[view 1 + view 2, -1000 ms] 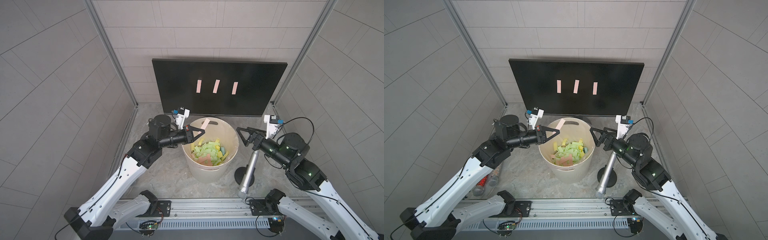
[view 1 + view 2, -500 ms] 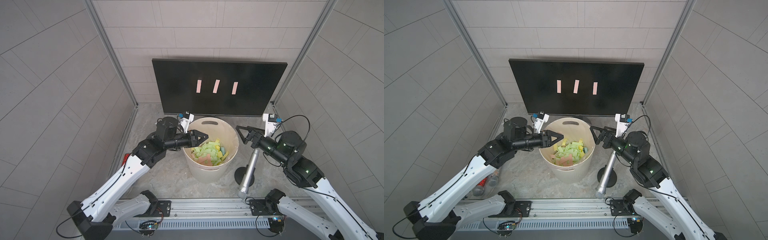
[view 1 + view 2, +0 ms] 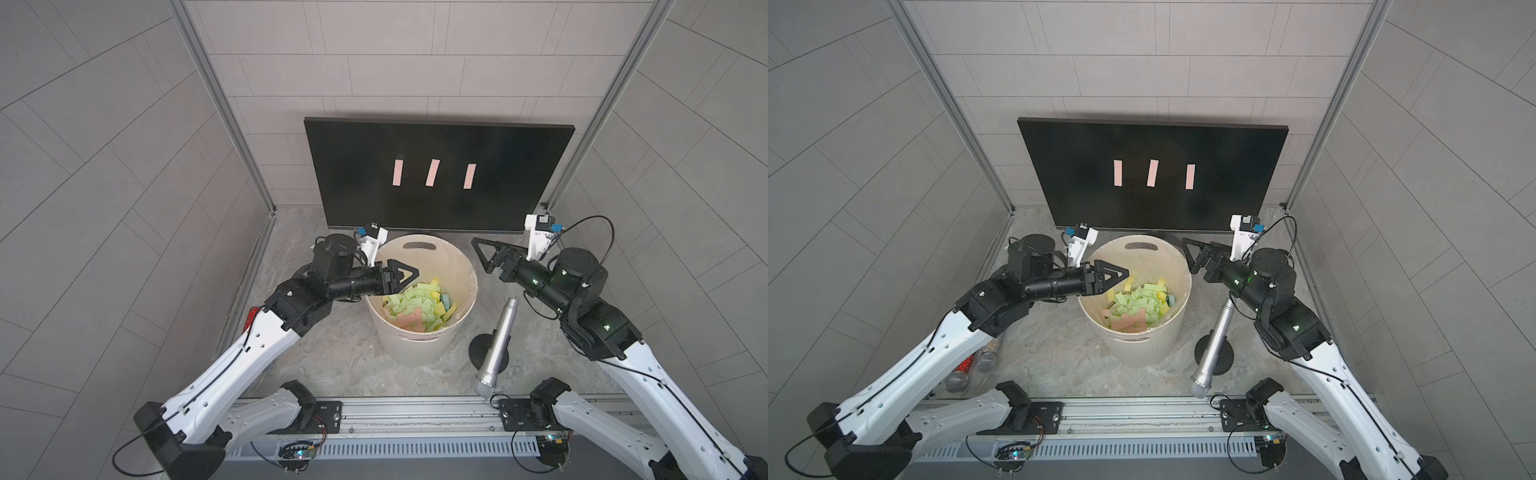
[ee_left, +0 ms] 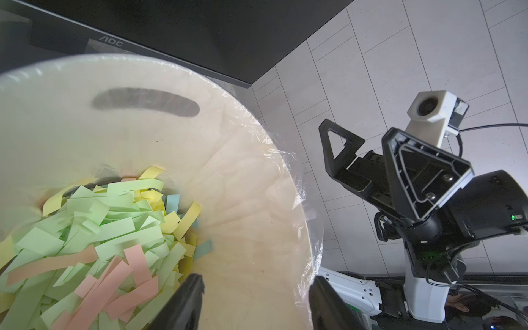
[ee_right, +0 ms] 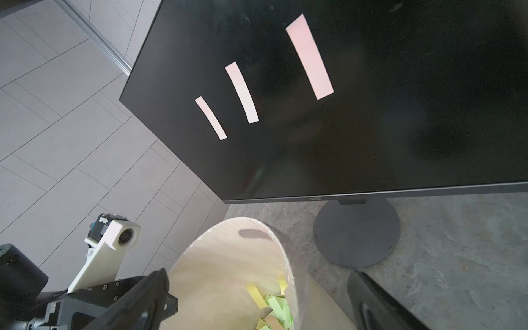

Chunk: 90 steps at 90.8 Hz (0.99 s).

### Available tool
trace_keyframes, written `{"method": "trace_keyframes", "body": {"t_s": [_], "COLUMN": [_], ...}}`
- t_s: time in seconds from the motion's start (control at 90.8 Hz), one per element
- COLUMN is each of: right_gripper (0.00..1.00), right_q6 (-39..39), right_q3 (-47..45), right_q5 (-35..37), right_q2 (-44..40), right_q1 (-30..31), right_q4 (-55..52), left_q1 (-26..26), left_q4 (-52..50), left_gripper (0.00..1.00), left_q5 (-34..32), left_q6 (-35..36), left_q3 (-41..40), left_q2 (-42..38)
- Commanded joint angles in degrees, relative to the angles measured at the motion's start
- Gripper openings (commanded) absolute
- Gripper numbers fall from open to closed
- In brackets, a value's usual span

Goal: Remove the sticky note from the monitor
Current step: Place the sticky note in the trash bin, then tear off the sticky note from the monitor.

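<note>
In both top views the left jaws, which pinched a pink strip a moment ago, now stand partly open and empty over the bucket (image 3: 415, 345). In the left wrist view nothing sits between them; pink strips (image 4: 137, 263) lie in the pile. In the right wrist view three sticky notes (image 5: 310, 57) still stick to the far monitor (image 5: 400, 128); the right jaws gape wide, empty. More peeling is left.

- left tool (image 4: 257, 283): only fingertips vis. in left wrist view, rest cut off at edge
- monitor (image 3: 440, 174) stand: mostly hidden behind bucket (image 3: 415, 345), both top views
- mics (image 3: 987, 360): partly under left arm
</note>
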Motion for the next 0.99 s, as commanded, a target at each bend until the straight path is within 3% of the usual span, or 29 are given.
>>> {"method": "trace_keyframes", "body": {"t_s": [0.0, 0.418, 0.726, 0.98], "right_gripper": [1.0, 1.0, 1.0, 0.98], "right_q6": [0.2, 6.1, 6.7, 8.1], "right_q3": [1.6, 2.0, 5.2, 7.8], "right_q5": [-1.6, -9.2, -11.3, -12.8], "right_q2": [1.3, 8.5, 15.5, 21.2], "right_q1": [-2.0, -12.7, -14.0, -14.1], "right_q4": [1.7, 8.2, 12.8, 17.4], "left_q1": [-0.2, -0.1, 0.0, 0.1], "left_q4": [-1.0, -0.1, 0.7, 0.7], "left_gripper": [0.64, 0.81, 0.99, 1.0], "left_q5": [-0.5, -3.2, -3.9, -6.0], "left_q6": [1.3, 3.3, 5.0, 6.2], "left_q3": [1.4, 0.8, 0.9, 0.5], "left_q2": [-1.4, -5.0, -6.1, -7.5]}}
